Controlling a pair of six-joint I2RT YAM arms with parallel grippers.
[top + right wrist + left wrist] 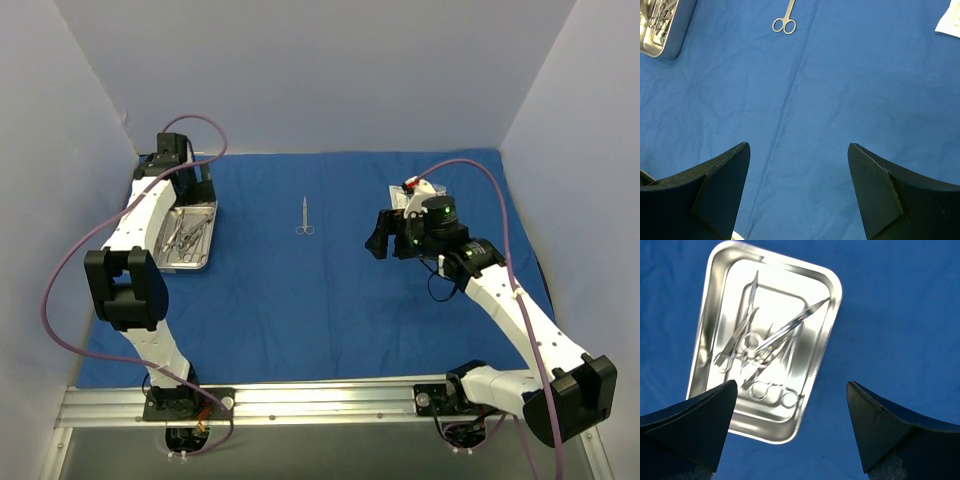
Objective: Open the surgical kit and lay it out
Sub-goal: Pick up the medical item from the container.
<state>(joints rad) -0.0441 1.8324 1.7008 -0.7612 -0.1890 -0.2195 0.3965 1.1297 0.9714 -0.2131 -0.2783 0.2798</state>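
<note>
Two pincers spread, both empty: left pincer (791, 386) over tray (699, 342), left side of cloth (330, 300); right pincer (799, 147) over bare cloth. I aim for loops of one clamp (790, 322), avoid tangle; scissors (305, 217) lie centre.

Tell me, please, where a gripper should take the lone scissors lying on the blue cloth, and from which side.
Probably the slim shank just beyond the finger rings, coming straight down. The scissors lie flat on the cloth, rings at the near end and tip at the far end, so jaws closing across the narrow width should fit best.
</note>
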